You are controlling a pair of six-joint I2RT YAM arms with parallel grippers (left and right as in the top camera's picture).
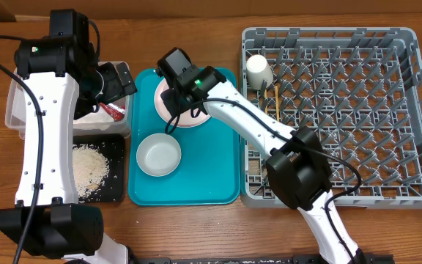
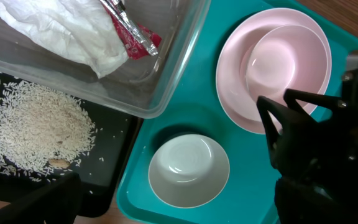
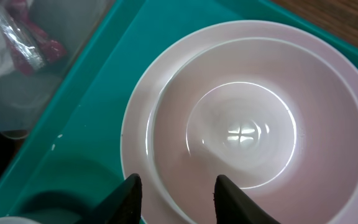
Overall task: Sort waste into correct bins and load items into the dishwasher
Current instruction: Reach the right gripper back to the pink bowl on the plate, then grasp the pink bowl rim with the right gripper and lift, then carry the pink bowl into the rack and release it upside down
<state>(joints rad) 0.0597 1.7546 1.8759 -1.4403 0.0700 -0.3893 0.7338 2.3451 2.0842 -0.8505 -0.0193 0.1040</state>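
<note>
Right wrist cam: the right gripper (image 3: 180,200) has its fingers (image 3: 129,198) apart w/ nothing pinched. The near rim of the pink bowl (image 3: 241,134) runs betw. them. The bowl sits upright and empty inside the pink plate (image 3: 135,134), and the plate sits on the teal tray (image 3: 86,124). Past the tray's edge, top left, the red wrapper (image 3: 27,43) shows blurred through the clear tub (image 3: 48,81) wall.

Left wrist cam: one dark finger (image 2: 42,199) is clear at bottom left. The jaws stand wide apart and hold nothing. Nearest is the whitish bowl (image 2: 188,171), upright and empty on the teal tray. Left of it the rice (image 2: 36,127) lies heaped on the black tray (image 2: 114,168), w/ stray grains around. Farther on, the tub holds the napkin (image 2: 55,28), w/ the wrapper lying against it.

Overhead: the left gripper (image 1: 119,81) hangs over the tub's right end, just beside the right arm's wrist. The black tray is on the near side of the tub, touching it. On the right of the table (image 1: 196,231) the dish rack (image 1: 416,147) sits just beside the teal tray. The white cup (image 1: 258,71) is in its far left corner, and the chopsticks (image 1: 275,99) lie among the pegs just nearer than the cup.
</note>
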